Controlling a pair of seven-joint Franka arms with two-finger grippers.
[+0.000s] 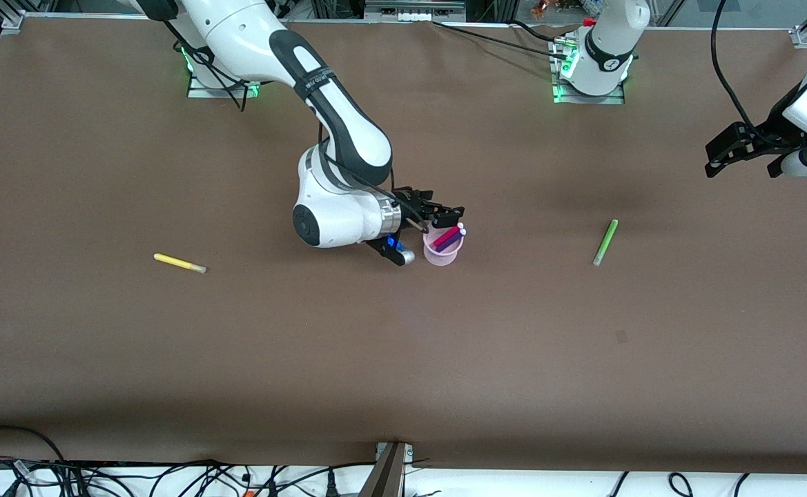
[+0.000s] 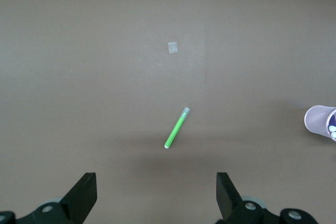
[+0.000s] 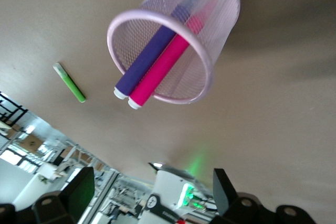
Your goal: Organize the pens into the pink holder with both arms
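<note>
The pink holder [image 1: 441,253] stands mid-table with the magenta pen [image 1: 449,235] and the purple pen [image 1: 449,244] leaning in it. My right gripper [image 1: 448,212] is open and empty just over the holder's rim. In the right wrist view [image 3: 152,192] its fingers are apart, and the holder [image 3: 220,9] shows with the purple pen [image 3: 147,59] and the magenta pen [image 3: 164,69]. The green pen [image 1: 605,242] lies toward the left arm's end. My left gripper [image 1: 721,155] is open and empty, high over the table there. The yellow pen [image 1: 179,263] lies toward the right arm's end.
The left wrist view shows its gripper [image 2: 156,195], the green pen [image 2: 177,128], the holder [image 2: 321,120] at the picture's edge, and a small pale patch [image 2: 172,48] on the brown table. That patch [image 1: 621,336] lies nearer the front camera than the green pen.
</note>
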